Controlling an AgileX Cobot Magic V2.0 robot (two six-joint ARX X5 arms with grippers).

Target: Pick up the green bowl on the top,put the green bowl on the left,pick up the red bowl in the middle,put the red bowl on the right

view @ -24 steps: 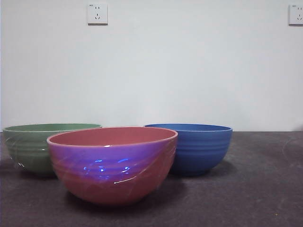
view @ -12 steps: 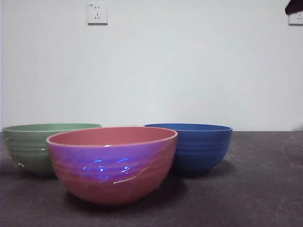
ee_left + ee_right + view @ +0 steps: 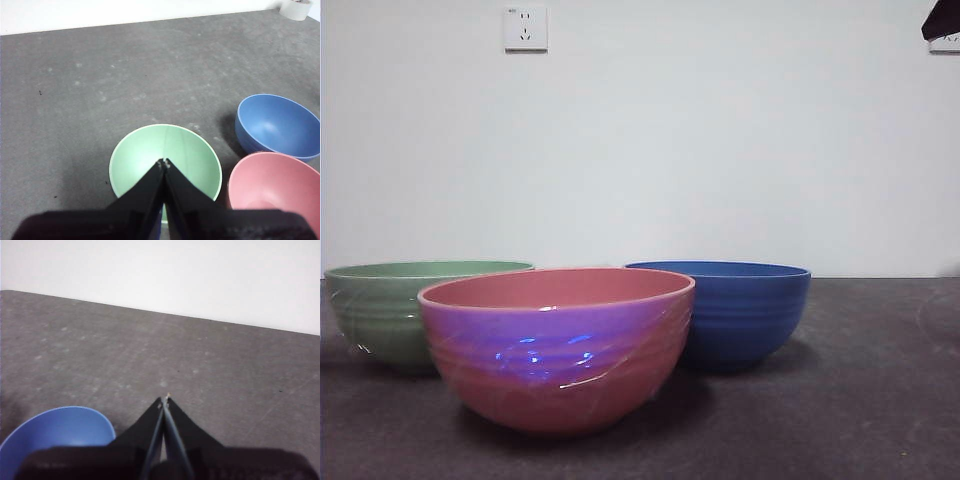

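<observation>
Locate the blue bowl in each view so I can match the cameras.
Front view: the blue bowl stands right of centre, behind the red bowl.
Left wrist view: at the right edge, next to the red bowl, with the green bowl under the left gripper.
Right wrist view: only part of it shows, in the bottom left corner.
Shared landmark: the blue bowl itself; the red bowl links the front and left wrist views.

We read this as bare lab-style test bench: plain white wall (image 3: 720, 150), wall socket (image 3: 525, 29), dark grey tabletop (image 3: 125, 75), tape roll (image 3: 296, 8) at far edge.
</observation>
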